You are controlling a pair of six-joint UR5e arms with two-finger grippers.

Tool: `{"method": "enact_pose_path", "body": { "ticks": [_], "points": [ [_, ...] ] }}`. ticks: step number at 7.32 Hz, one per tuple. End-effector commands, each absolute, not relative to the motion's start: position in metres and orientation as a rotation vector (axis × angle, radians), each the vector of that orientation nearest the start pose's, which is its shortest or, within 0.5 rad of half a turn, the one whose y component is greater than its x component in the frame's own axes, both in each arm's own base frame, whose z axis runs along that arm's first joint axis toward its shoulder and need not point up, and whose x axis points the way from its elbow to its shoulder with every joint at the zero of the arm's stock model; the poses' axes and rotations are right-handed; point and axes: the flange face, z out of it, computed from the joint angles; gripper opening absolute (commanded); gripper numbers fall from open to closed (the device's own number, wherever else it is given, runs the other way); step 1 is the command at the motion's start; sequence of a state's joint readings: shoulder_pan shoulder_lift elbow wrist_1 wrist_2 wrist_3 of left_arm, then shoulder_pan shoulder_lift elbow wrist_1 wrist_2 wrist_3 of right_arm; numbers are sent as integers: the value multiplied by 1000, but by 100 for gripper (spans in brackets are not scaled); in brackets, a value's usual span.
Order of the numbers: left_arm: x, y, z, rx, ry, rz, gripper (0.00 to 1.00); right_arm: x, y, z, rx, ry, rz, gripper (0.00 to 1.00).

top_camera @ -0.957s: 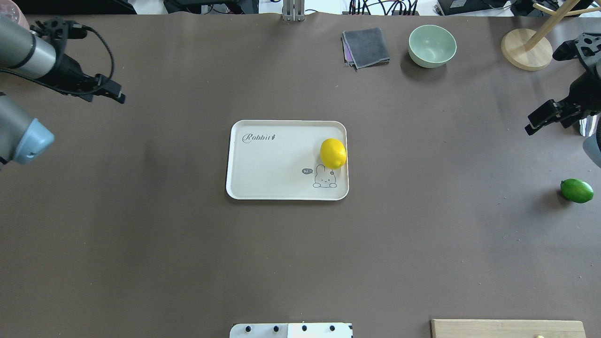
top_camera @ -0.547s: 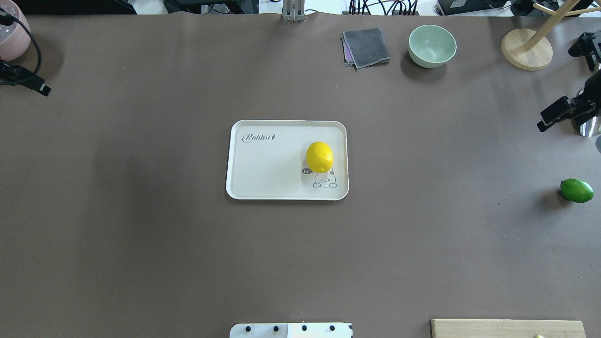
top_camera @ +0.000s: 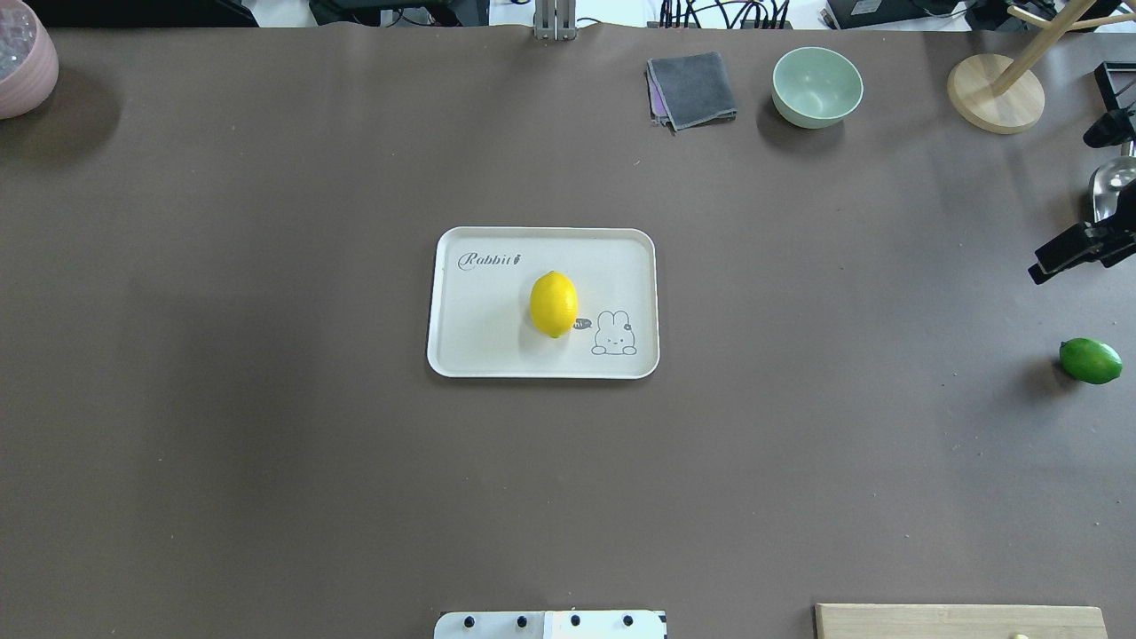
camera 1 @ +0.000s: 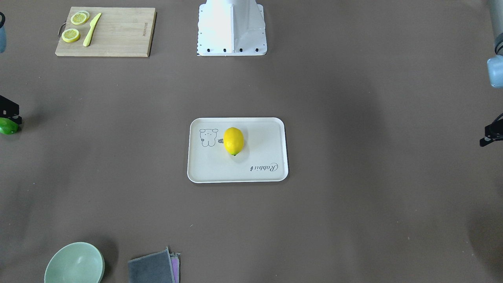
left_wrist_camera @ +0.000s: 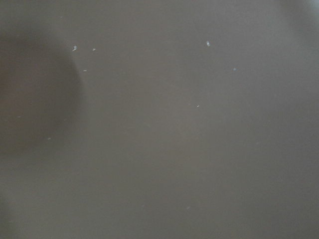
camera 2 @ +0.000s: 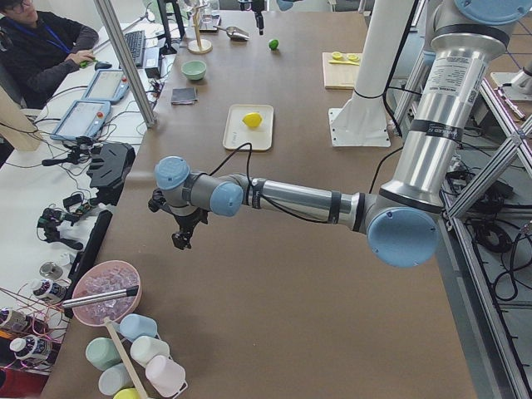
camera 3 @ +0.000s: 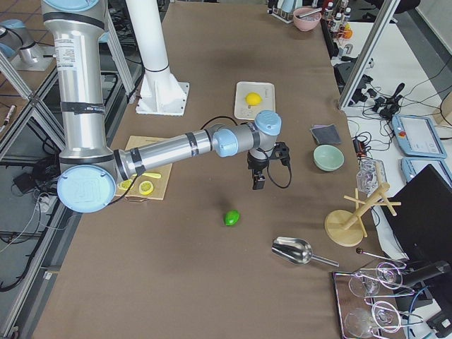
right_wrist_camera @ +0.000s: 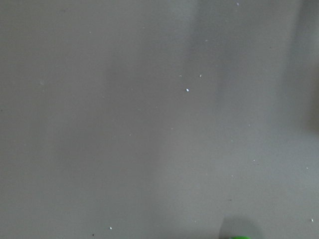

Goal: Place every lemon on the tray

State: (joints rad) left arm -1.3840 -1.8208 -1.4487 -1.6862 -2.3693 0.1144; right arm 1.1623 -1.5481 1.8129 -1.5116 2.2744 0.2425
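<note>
Nearest the robot, a bamboo cutting board (camera 1: 105,31) lies on the worktop (top_camera: 266,461) toward its right side, with 2 lemon slices (camera 1: 71,35) and a yellow knife (camera 1: 91,29) on it. Further out, the green lemon (top_camera: 1090,361) rests on the bare worktop at the right edge, well apart from the tray (top_camera: 479,337). The tray sits mid-worktop, and the yellow lemon (top_camera: 554,303) lies near its middle, just beside the rabbit drawing.

The right end effector (camera 3: 259,183) hangs above the worktop just beyond the green lemon. Nothing shows in its grasp, and how far its fingers are parted cannot be told. The left end effector (camera 2: 179,241) hangs over bare worktop at the opposite edge, likewise with nothing seen in it and its opening impossible to judge.

Along the far edge sit a folded grey cloth (top_camera: 692,89), a pale green bowl (top_camera: 816,86), a round wooden stand (top_camera: 994,93) and, at the left corner, a pink bowl (top_camera: 22,58).
</note>
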Motion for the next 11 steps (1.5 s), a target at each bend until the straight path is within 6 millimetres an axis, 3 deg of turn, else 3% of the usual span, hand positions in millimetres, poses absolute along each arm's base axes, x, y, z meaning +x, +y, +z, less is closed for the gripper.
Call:
{"method": "enact_pose_path", "body": {
  "ticks": [1,2,3,5,8,11],
  "points": [
    [51,-607,572,193,807,379,98,-179,-484,528,108,-733,-373,100],
    [52,-607,576,184,808,374,98,-205,-477,525,121,-720,-425,100],
    [53,-607,580,176,808,373,98,-205,-477,525,141,-716,-473,99],
    [52,-604,583,175,809,370,98,-185,-475,540,188,-691,-629,99],
    [53,-604,584,174,810,371,98,-134,-447,597,186,-624,-769,98],
    [54,-603,585,172,810,371,98,-132,-443,616,154,-610,-768,96]
  ]
}}
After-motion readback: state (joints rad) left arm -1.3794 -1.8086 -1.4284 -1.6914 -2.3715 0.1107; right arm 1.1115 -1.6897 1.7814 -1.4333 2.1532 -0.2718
